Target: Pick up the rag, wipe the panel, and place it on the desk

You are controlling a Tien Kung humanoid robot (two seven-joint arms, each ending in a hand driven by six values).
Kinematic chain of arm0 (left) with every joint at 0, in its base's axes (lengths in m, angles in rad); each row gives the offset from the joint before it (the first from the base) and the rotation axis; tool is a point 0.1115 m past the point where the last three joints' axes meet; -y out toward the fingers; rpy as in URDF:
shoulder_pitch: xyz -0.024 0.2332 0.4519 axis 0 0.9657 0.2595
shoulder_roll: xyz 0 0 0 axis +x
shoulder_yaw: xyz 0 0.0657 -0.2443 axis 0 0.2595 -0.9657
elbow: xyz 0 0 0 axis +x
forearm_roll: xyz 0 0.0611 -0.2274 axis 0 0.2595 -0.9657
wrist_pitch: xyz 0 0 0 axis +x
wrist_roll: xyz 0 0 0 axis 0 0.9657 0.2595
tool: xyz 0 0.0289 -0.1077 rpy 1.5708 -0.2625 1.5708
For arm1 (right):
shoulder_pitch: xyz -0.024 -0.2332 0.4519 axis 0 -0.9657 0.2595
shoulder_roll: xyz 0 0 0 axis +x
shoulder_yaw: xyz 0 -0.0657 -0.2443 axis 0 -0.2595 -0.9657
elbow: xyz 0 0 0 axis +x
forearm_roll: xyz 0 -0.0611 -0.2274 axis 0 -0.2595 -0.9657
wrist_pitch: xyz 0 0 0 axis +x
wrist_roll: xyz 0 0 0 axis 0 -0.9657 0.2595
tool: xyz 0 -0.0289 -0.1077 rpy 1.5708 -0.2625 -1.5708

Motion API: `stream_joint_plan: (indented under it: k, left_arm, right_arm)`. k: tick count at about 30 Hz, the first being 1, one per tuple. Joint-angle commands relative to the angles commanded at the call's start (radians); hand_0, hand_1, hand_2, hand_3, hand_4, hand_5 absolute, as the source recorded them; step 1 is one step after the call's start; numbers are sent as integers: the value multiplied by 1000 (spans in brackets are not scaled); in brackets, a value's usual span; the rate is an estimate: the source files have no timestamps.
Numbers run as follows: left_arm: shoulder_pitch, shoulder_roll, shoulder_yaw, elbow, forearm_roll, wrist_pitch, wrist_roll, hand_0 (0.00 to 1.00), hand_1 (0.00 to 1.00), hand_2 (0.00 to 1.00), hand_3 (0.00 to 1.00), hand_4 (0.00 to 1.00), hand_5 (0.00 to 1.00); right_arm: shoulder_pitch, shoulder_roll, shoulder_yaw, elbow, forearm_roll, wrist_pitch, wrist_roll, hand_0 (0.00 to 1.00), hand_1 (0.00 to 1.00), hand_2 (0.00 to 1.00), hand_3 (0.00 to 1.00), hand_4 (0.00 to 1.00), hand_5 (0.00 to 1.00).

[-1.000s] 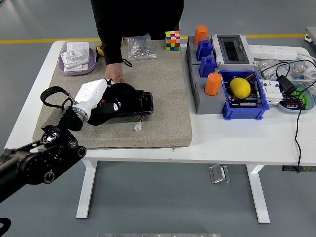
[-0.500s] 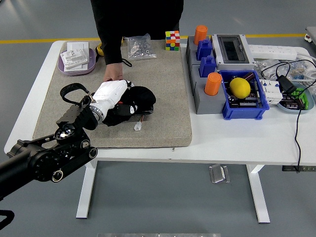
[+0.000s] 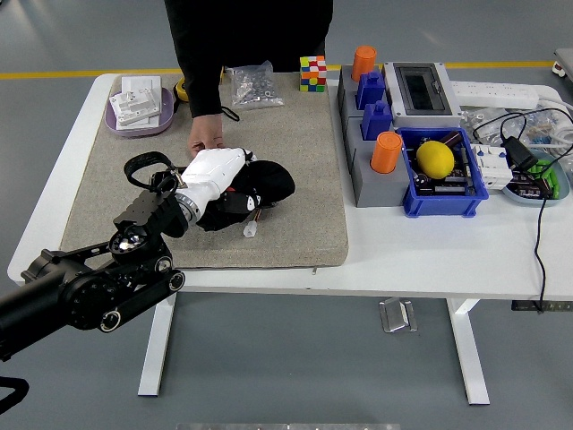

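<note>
The left hand (image 3: 215, 175), white-shelled, lay on the mat (image 3: 295, 179) with its fingers pressed down over the black rag (image 3: 264, 185), which was bunched beneath and to the right of it; whether the fingers were closed around the cloth or only resting on it could not be told. The panel was almost wholly covered by hand and rag, and only a small white connector (image 3: 250, 229) on a thin wire showed at the near side. A person's hand (image 3: 206, 136) rested on the mat touching the far side of the robot hand. Along the mat's far edge stood a purple tray (image 3: 115, 121) of white parts, a bag of hardware (image 3: 253, 85) and a colour cube (image 3: 312, 73). To the right, off the mat, were grey holders with orange cylinders (image 3: 386, 152), a grey box (image 3: 421, 90), and a blue bin (image 3: 443, 193) holding a lemon (image 3: 435, 159). Cables (image 3: 540, 224) and a power strip (image 3: 501, 91) crowded the far right corner. The right arm was out of view.
</note>
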Motion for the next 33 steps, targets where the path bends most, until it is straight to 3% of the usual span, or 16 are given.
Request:
stream_joint_plan:
  k: [10,23,33]
  left_arm:
    - [6,3,2,17,6,4,4,240,181,500,382,297,2]
    - [38,54,-70,40,63,25,4,236,181,499,384,301,2]
    - [47,82,-64,41,67,49,6,233,179,494,381,309,2]
  right_arm:
    - [-6,5,2,0,3,-1,1,723,575,666,576,998,415]
    - [-8,9,15,0,-1,-2,0,723,575,666,575,998,414]
    - [-10,11,55,0,-38,0,-11,723,575,666,574,998,413]
